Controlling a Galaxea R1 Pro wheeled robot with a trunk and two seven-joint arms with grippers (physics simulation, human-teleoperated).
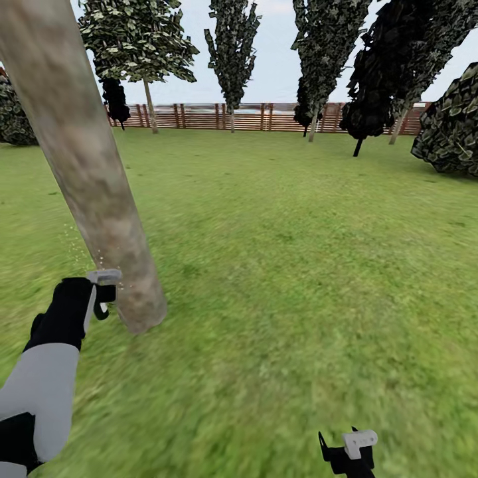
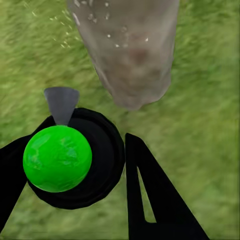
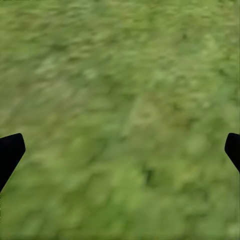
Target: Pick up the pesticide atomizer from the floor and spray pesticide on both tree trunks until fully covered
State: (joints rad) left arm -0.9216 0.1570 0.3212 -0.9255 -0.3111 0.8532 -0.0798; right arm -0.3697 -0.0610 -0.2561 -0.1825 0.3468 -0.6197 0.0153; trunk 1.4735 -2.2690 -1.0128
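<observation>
A: Pesticide atomizer (image 2: 60,159): green round body in a black collar, grey nozzle aimed at the base of the tree trunk (image 1: 93,172). In the wrist view its long axis runs along the camera's line of sight, so length is hard to judge.

B: Where is it held?

A: In the left gripper (image 2: 75,170), black fingers (image 2: 150,200) closed on either side of it, close beside the trunk's foot in the head view.

B: Trunk appearance?

A: Thick mottled beige-grey column, leaning across the head view, narrowing toward the grass (image 1: 299,265). Pesticide (image 2: 112,40) shows as whitish specks on the bark and in the air beside it.

B: Right gripper (image 3: 120,150)?

A: Fingers spread wide apart, nothing between them, over lawn.

B: Surroundings?

A: Brown slatted fence (image 1: 265,116) far behind, dark narrow trees (image 1: 232,46) along it. Nothing stands between nozzle and trunk.
</observation>
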